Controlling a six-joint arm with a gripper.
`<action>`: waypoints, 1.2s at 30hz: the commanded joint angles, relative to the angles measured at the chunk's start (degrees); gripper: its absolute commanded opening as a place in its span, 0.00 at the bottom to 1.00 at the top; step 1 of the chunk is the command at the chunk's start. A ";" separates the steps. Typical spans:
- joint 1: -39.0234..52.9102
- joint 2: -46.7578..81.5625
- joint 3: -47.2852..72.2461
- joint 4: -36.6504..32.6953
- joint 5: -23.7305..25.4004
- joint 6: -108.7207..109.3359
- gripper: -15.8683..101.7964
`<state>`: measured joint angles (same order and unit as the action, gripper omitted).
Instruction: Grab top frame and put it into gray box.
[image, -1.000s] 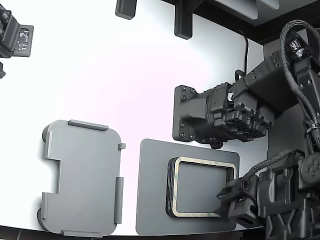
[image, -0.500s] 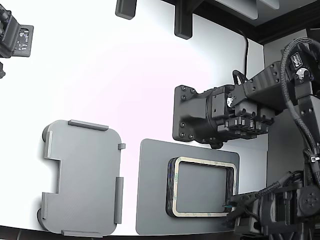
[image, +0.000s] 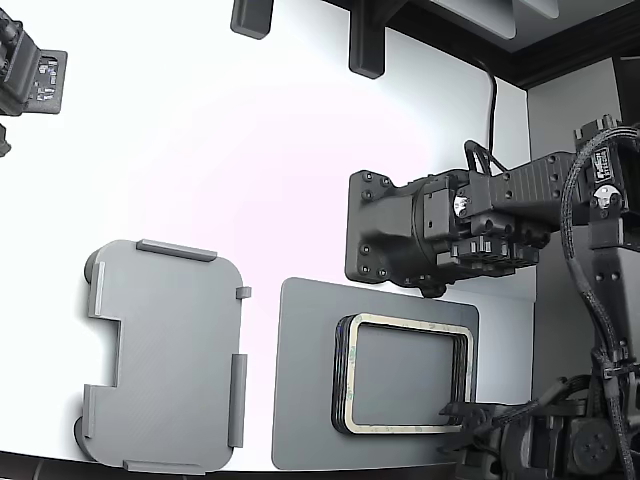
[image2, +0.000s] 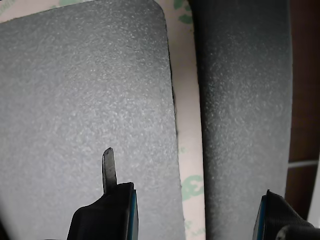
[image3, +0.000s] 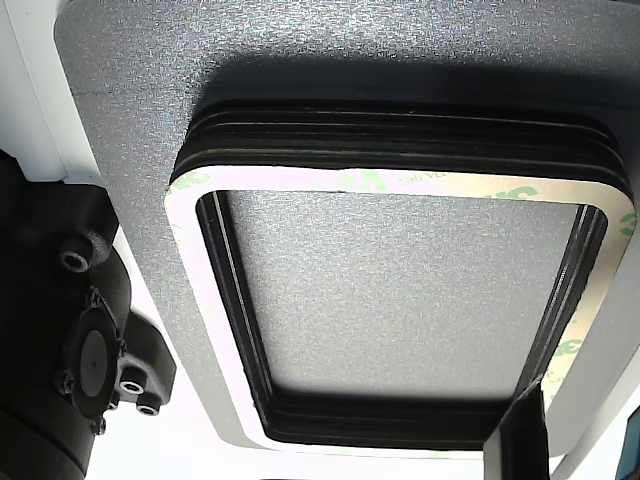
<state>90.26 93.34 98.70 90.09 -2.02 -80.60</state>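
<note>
- My gripper (image: 455, 410) sits low at the exterior view's right, its thin dark tips at the lower right corner of the top frame (image: 404, 325); I cannot tell whether they touch it or how wide they stand.
- The frame tops a dark-edged stack (image: 340, 375) just beside my tips, resting on a darker gray mat (image: 305, 380).
- The gray box (image: 165, 355) lies well apart from my tool, past the mat toward the view's left.
- A second arm's black block (image: 385, 228) hangs above the stack, farther up from my gripper.
</note>
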 joint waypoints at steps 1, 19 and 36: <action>-0.35 0.70 -0.97 -0.18 -0.09 -0.35 0.96; 2.99 0.44 2.90 -4.92 0.62 -0.26 0.92; 3.25 -0.97 1.85 -4.75 -0.18 -0.62 0.85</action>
<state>94.04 91.49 102.30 85.25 -2.29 -81.12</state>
